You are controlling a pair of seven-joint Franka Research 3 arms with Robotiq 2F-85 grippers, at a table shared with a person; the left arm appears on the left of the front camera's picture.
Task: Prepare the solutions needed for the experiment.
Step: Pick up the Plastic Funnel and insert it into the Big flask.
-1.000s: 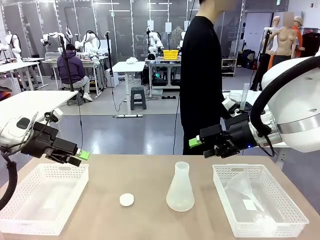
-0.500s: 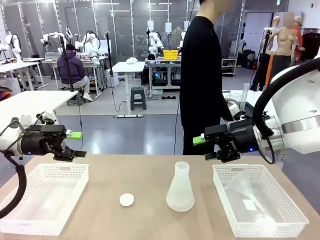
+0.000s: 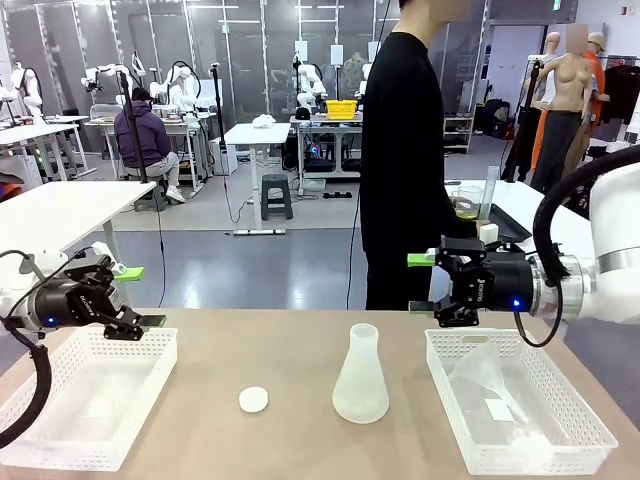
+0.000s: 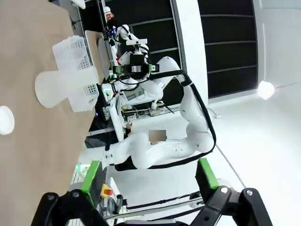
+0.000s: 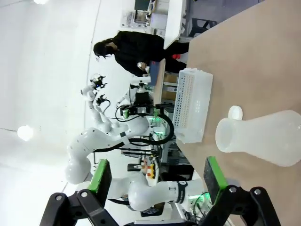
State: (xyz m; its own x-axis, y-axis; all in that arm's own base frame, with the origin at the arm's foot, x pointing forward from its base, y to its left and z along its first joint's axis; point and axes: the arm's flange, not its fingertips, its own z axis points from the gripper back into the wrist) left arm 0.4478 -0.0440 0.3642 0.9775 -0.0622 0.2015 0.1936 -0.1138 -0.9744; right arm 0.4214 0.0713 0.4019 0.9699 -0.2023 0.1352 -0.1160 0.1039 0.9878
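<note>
1. While both arms hover over the table's far edge, neither holds anything. The left gripper, at about 10 o'clock from the frosted flask, has its fingers spread wide. The right gripper, near 1 o'clock, is spread the same way.
2. The solutions — a little yellow-green liquid in a clear beaker — stand on a side table beside the person. That is near 2 o'clock and well apart from the flask.
3. The flask stands upright and looks empty. A white cap lies near it at 9 o'clock. One white basket sits farther out at 9 o'clock, another at 3 o'clock.
4. The step in hand looks like waiting for the liquid to reach the table. Doing that well probably means holding both grippers back from the flask's mouth so the person can reach in.
5. If the flask needs steadying, the right gripper seems better placed — take the neck squarely and gently, since light plastic could tip or flex.
</note>
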